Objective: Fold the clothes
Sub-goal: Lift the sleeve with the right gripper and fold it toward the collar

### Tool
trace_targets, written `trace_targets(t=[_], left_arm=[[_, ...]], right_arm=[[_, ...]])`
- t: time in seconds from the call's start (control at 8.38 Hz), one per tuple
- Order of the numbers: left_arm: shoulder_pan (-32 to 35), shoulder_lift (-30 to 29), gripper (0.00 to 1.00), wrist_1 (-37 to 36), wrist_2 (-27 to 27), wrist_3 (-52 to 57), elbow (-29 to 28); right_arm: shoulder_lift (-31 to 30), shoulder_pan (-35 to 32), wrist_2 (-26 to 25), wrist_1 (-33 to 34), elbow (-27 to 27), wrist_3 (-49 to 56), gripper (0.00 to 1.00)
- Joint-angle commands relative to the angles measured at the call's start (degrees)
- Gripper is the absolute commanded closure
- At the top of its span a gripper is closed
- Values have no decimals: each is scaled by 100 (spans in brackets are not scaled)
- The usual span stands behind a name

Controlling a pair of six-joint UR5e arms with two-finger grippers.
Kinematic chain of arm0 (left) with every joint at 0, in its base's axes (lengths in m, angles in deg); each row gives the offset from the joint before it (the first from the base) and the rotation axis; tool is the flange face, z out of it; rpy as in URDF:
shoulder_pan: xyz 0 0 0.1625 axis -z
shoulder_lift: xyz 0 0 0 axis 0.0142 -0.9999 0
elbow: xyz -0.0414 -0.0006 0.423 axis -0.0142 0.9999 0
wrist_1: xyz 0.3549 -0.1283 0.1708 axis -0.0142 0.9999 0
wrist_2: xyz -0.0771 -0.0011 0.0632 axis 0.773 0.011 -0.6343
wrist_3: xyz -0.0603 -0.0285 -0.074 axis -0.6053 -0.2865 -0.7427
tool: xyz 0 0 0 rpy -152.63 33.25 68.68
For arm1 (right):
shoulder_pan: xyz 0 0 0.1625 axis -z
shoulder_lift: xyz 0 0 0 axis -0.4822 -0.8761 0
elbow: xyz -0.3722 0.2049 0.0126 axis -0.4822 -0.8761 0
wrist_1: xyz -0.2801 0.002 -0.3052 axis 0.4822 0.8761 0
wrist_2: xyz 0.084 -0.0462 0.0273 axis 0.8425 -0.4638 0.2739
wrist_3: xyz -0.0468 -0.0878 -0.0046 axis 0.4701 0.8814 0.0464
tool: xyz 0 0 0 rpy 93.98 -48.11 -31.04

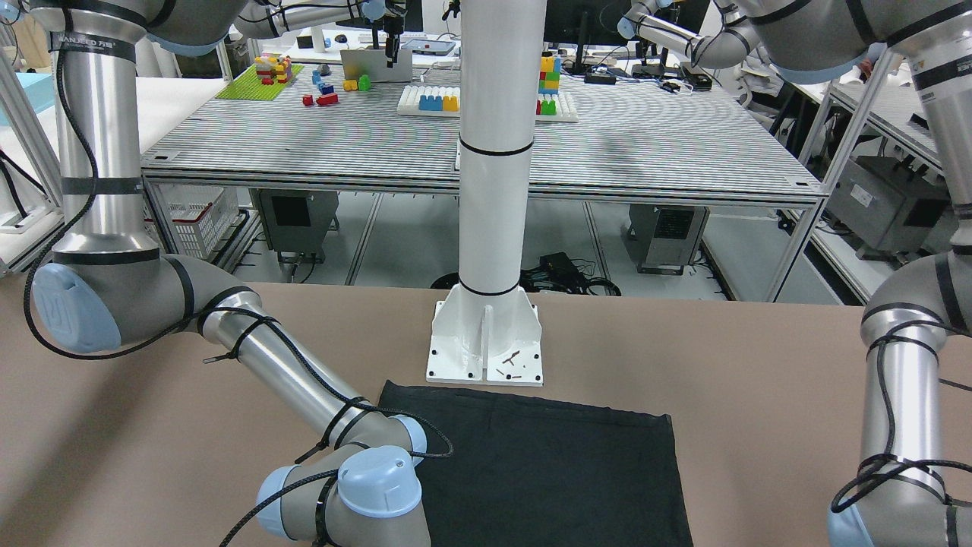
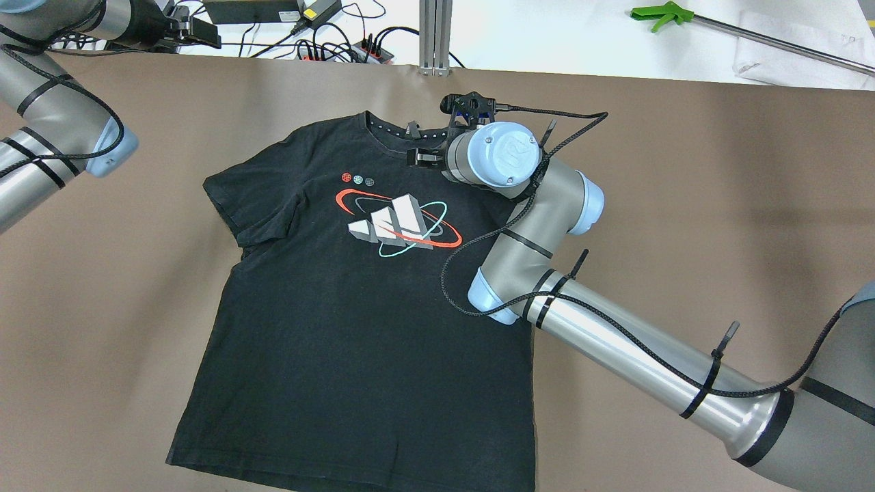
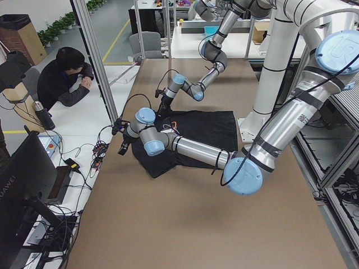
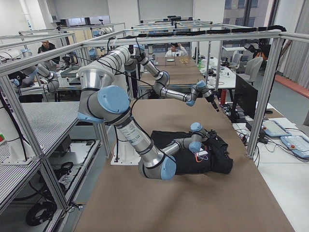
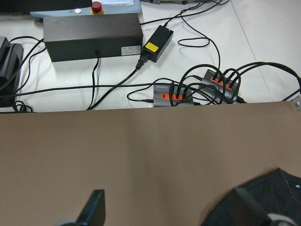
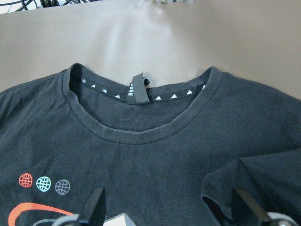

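Now: black shirt (image 2: 328, 328) flat, print up, on the desk (image 2: 683, 171); your right pincer (image 6: 169, 209) hangs spread over its collar (image 6: 136, 132), left pincer (image 5: 167, 212) likewise spread, off the shirt's edge; folding seems barely begun, so next, grip a shoulder.

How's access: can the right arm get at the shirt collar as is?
Likely yes. The right gripper hangs over the collar, fingers spread, and nothing lies on the shirt there.

HUAWEI stood on the back of the monitor (image 3: 22, 190). A UR mark was noted on the right arm's joint cap (image 2: 509, 154). Lettering on the neck tab (image 6: 137, 89) of the black T-shirt (image 6: 150, 155) was illegible.
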State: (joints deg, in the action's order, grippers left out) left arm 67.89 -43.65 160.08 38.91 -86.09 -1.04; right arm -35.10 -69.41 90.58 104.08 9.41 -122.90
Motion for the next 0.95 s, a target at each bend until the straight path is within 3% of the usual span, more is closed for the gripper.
trace_targets(t=[0.0,0.24,0.84], left_arm=[[7,-35,5,0,-1,0,-43],[7,-35,5,0,-1,0,-43],[7,-52,5,-9,-53,-9,-43]], right_arm=[[24,-29,61,21,12,-14,6],[15,-553,960,335,134,535,6],[-757,-1153,2097,478,494,2601,6]])
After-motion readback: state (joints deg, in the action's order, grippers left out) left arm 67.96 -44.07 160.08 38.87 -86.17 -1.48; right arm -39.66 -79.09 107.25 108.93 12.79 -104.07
